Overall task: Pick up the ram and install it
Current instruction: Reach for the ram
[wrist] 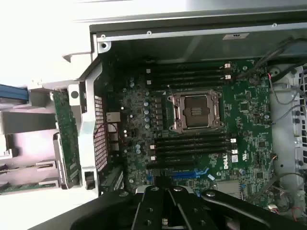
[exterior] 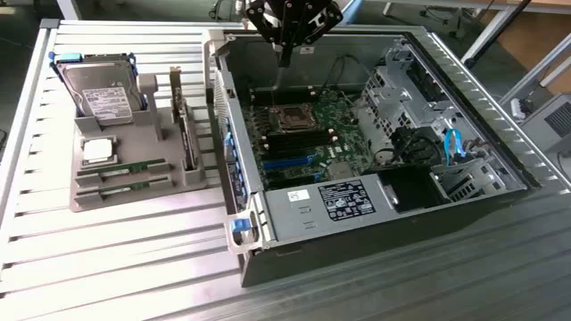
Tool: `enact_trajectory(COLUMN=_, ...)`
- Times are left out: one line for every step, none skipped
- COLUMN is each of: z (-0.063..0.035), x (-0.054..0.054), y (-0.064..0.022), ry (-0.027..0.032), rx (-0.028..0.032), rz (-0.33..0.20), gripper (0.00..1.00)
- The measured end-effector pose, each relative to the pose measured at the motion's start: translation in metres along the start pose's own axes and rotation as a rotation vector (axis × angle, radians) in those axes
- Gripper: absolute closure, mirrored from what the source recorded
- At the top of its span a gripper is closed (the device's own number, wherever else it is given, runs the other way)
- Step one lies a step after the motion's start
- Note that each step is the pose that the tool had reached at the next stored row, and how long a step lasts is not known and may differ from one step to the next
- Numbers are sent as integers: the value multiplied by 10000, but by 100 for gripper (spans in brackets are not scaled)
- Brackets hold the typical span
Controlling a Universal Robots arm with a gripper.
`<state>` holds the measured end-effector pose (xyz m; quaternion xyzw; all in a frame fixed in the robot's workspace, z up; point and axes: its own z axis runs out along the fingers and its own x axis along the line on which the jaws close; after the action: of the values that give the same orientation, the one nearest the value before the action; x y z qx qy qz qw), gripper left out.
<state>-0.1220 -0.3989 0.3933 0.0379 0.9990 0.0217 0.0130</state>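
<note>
Exterior view: black gripper [exterior: 283, 60] hangs over the far side of the open grey computer case [exterior: 299, 221], fingers look pinched together on nothing. Long thin green ram stick [exterior: 120, 167] sits edge-up in the grey slotted holder [exterior: 134, 137] on the slatted metal counter [exterior: 107, 257], well apart toward the exterior view's left, long axis running left-right.

There, the pincer [exterior: 285, 61] runs off the exterior view's top edge; ram [exterior: 122, 167] half-sunk in its holder [exterior: 134, 144], only green edges showing; drive [exterior: 93, 77] label too small to read.

tbl [exterior: 107, 267]: ribbed metal slats | bg: dark frame legs [exterior: 496, 28], brown floor [exterior: 541, 41]
</note>
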Motion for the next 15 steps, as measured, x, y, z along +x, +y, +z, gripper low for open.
enact_trajectory(z=-3, x=124, y=-9, ry=-1, rx=-1, rz=0, gripper=91)
enact_trajectory(z=-5, x=183, y=-14, ry=-1, rx=0, rz=-1, gripper=91)
enact_trajectory(z=-5, x=201, y=-15, ry=-1, rx=-1, rz=0, gripper=91)
enact_trajectory(z=-6, x=215, y=-16, ry=-1, rx=-1, rz=-1, gripper=91)
enact_trajectory(z=-6, x=232, y=-18, ry=-1, rx=0, rz=-1, gripper=91)
enact_trajectory(z=-7, x=250, y=-19, ry=-1, rx=-1, rz=-1, gripper=91)
enact_trajectory(z=-7, x=263, y=-20, ry=-1, rx=-1, rz=0, gripper=91)
enact_trajectory(z=-8, x=282, y=-21, ry=-1, rx=0, rz=0, gripper=91)
enact_trajectory(z=-8, x=309, y=-23, ry=-1, rx=0, rz=0, gripper=91)
enact_trajectory(z=-9, x=328, y=-25, ry=-1, rx=0, rz=0, gripper=91)
enact_trajectory(z=-10, x=354, y=-27, ry=-1, rx=0, rz=0, gripper=91)
enact_trajectory(z=-10, x=363, y=-27, ry=-1, rx=-1, rz=0, gripper=91)
enact_trajectory(z=-10, x=371, y=-28, ry=-2, rx=-1, rz=0, gripper=91)
enact_trajectory(z=-10, x=383, y=-29, ry=-1, rx=0, rz=-1, gripper=91)
enact_trajectory(z=-11, x=404, y=-30, ry=-1, rx=0, rz=0, gripper=91)
